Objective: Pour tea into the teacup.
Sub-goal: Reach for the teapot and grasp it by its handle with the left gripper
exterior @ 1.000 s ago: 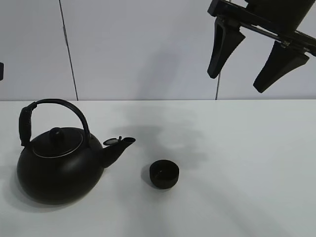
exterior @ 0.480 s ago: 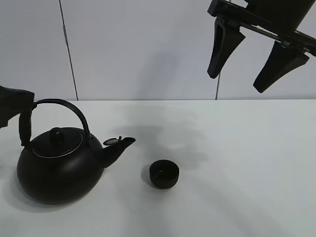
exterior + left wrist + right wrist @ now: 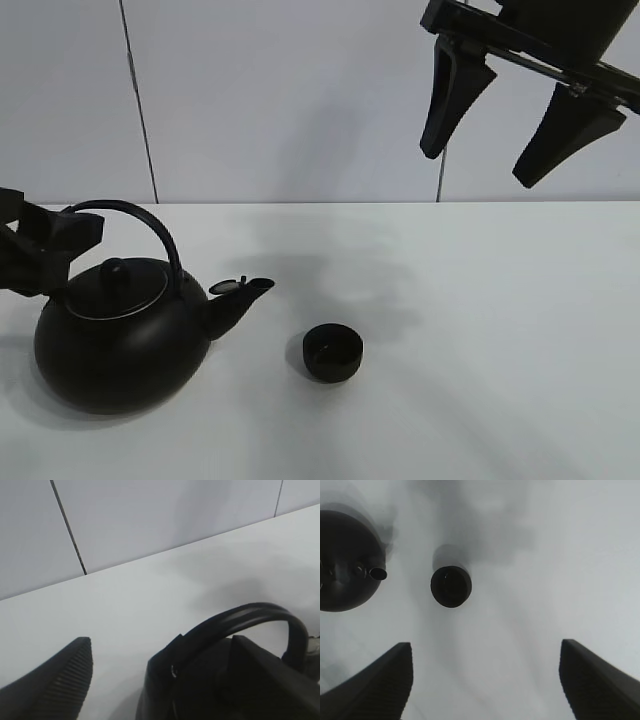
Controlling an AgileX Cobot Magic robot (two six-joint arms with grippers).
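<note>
Here's the left gripper (image 3: 160, 647), jaws spread wide: one ribbed finger (image 3: 60, 680) stands clear of the kettle handle (image 3: 250, 615), which arches between them over the white table (image 3: 150, 595).

Lower left of the frame, on the desk (image 3: 500, 300): kettle (image 3: 120, 340), spout toward the right. Right of the spout, near bottom centre and apart from it: teacup (image 3: 332, 352), also on the desk. At the left edge, around the left end of the kettle's handle (image 3: 140, 215): left claw (image 3: 55, 250), one finger either side. Upper right, high above the desk, well apart from both: right claw (image 3: 475, 165). Behind everything: wall (image 3: 300, 100).
</note>
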